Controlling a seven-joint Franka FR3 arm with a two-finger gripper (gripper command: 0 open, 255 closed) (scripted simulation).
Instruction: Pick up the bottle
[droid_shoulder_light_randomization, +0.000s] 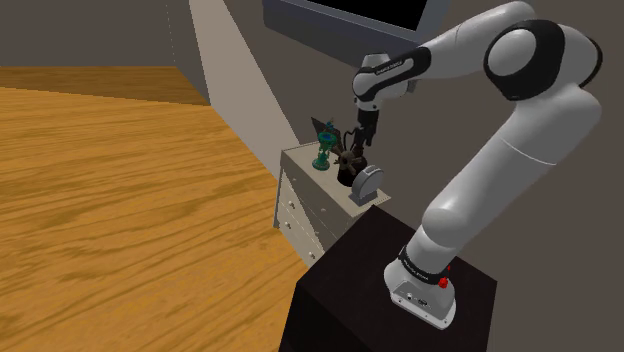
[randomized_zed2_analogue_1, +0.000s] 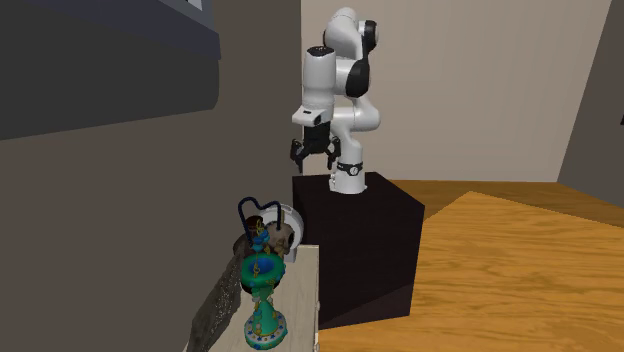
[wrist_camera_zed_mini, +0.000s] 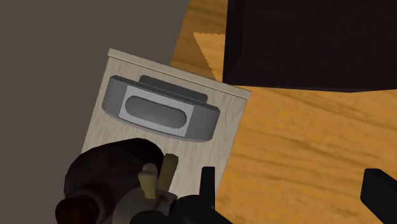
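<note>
A slim, ornate teal and green bottle (droid_shoulder_light_randomization: 322, 156) stands on the far end of a pale dresser top (droid_shoulder_light_randomization: 298, 157); it is close to the camera in the second exterior view (randomized_zed2_analogue_1: 263, 300). My black gripper (droid_shoulder_light_randomization: 358, 138) hangs open above the dresser's near end, over a dark brown rounded pot (droid_shoulder_light_randomization: 347, 170) and a grey flat-faced object (droid_shoulder_light_randomization: 368, 184). Seen from the wrist, the open gripper (wrist_camera_zed_mini: 292, 191) hovers past the dresser's edge, with the brown pot (wrist_camera_zed_mini: 108, 175) beside one finger (wrist_camera_zed_mini: 207, 183) and the grey object (wrist_camera_zed_mini: 159, 109) further ahead. Nothing sits between the fingers.
The dresser (droid_shoulder_light_randomization: 303, 210) with drawers stands against a grey wall, next to the black stand (droid_shoulder_light_randomization: 360, 270). A dark slab (randomized_zed2_analogue_1: 215, 305) leans along the wall. A figure with a blue loop (randomized_zed2_analogue_1: 258, 225) stands behind the bottle. Wooden floor (droid_shoulder_light_randomization: 120, 220) spreads around.
</note>
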